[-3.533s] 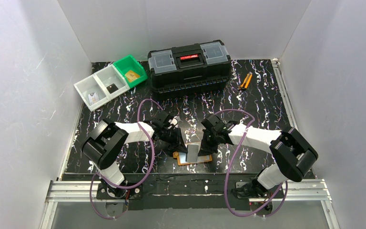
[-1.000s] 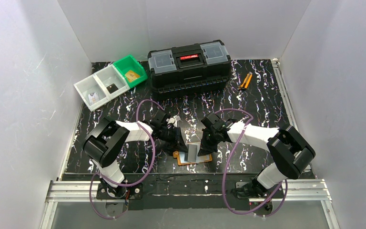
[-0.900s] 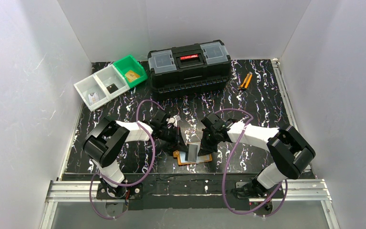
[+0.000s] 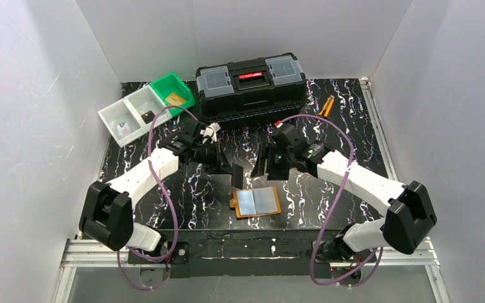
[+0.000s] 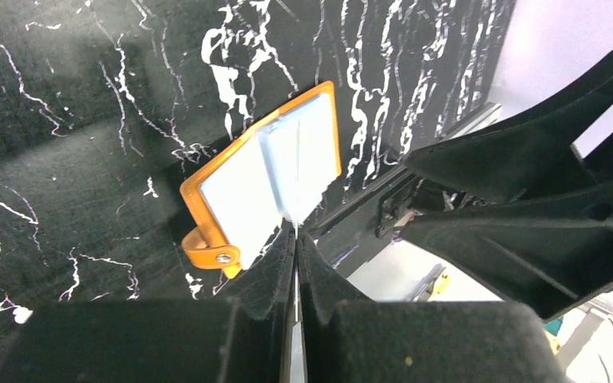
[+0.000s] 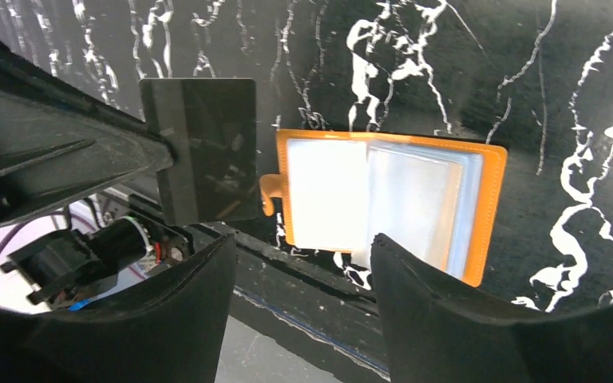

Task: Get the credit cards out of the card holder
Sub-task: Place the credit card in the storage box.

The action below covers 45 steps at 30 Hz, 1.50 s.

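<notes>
Left gripper [image 4: 230,168] pressed shut on one edge of a thin black rectangular credit card [image 6: 199,148], raised clear, apparently for carrying away. Right gripper [image 4: 258,165] spread, empty, just beside. Flat orange folding card holder [image 4: 256,202] lies open on black marbled table [image 4: 353,126], below both.

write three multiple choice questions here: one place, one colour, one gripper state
1. Where is the card holder? A in the left gripper B open on the table C in the right gripper
2. What colour is the card in the left gripper? A gold B white C dark
3. How is the right gripper? A open and empty B shut on a card C shut on the holder
Answers: 1 B, it lies flat, nothing gripping it; 2 C, dark in the right wrist view; 3 A, jaws apart, nothing between.
</notes>
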Motion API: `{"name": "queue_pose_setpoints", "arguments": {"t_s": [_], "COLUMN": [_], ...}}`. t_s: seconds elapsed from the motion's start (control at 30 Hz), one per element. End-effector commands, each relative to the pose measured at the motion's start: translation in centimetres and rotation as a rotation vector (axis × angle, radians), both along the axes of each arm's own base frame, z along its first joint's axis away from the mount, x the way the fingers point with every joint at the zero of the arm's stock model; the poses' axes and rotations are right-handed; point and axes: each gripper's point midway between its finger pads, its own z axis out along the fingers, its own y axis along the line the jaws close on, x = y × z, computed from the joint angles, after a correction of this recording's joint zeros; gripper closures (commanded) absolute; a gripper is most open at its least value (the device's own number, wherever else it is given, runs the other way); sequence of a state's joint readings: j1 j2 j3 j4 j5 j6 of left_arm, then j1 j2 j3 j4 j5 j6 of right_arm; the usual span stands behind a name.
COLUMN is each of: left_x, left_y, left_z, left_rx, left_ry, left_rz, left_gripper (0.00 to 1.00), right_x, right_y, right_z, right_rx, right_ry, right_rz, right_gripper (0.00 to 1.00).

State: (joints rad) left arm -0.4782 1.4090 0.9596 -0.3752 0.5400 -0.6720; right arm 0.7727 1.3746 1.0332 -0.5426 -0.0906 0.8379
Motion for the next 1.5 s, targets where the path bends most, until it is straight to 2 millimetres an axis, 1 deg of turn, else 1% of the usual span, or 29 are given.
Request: {"name": "queue_pose_setpoints", "arguments": {"t_s": [0.0,0.07,0.13,0.23,0.4,0.57,0.63,0.73,0.77,0.83,0.97,1.1,1.13,1.2,1.3,1.47], "left_x": [0.1,0.3,0.6,1.7,5.0,9.0,10.8,14.0,15.3,17.4,21.5,25.2,26.2,27.8,30.1,32.7], "left_y": [-0.6,-0.8,-0.5,1.4,6.4,12.6,15.3,18.4,19.6,21.8,25.6,28.3,29.3,31.2,32.6,34.6], "left_z": [4.2,5.2,6.3,7.6,9.8,11.5,12.1,12.3,12.7,12.6,11.8,10.2,9.1,8.6,6.9,4.2], "left_rx": [-0.098,-0.134,-0.148,-0.086,0.097,0.346,0.461,0.584,0.611,0.676,0.715,0.778,0.797,0.821,0.856,0.916], "left_ry": [-0.041,-0.050,-0.062,-0.110,-0.214,-0.300,-0.333,-0.354,-0.362,-0.363,-0.341,-0.320,-0.296,-0.302,-0.301,-0.294], "left_rz": [0.000,0.011,0.037,0.108,0.264,0.443,0.520,0.603,0.635,0.684,0.771,0.810,0.819,0.851,0.863,0.876], "left_gripper": [1.00,1.00,1.00,1.00,1.00,1.00,1.00,1.00,1.00,1.00,1.00,1.00,1.00,1.00,1.00,1.00], "right_x": [0.5,0.5,0.6,0.8,0.9,0.6,0.5,0.3,0.2,0.0,-0.4,-0.5,-0.5,-0.4,-0.2,-0.1], "right_y": [1.4,2.2,2.7,2.5,1.6,0.5,0.0,-0.8,-1.2,-1.7,-2.5,-2.8,-2.9,-3.0,-3.2,-3.2], "right_z": [2.8,3.6,4.3,4.7,5.0,5.0,5.2,5.4,5.4,5.4,5.3,5.3,5.3,5.2,5.0,4.4], "right_rx": [0.095,0.146,0.173,0.176,0.173,0.148,0.139,0.122,0.115,0.105,0.096,0.084,0.078,0.065,0.046,0.026], "right_ry": [-0.063,-0.071,-0.081,-0.100,-0.127,-0.133,-0.139,-0.151,-0.154,-0.161,-0.171,-0.186,-0.189,-0.196,-0.203,-0.195], "right_rz": [0.059,0.079,0.091,0.087,0.075,0.068,0.064,0.059,0.055,0.050,0.046,0.056,0.059,0.066,0.076,0.089], "right_gripper": [0.28,0.26,0.24,0.22,0.20,0.19,0.19,0.19,0.19,0.19,0.18,0.18,0.18,0.18,0.18,0.17]}}
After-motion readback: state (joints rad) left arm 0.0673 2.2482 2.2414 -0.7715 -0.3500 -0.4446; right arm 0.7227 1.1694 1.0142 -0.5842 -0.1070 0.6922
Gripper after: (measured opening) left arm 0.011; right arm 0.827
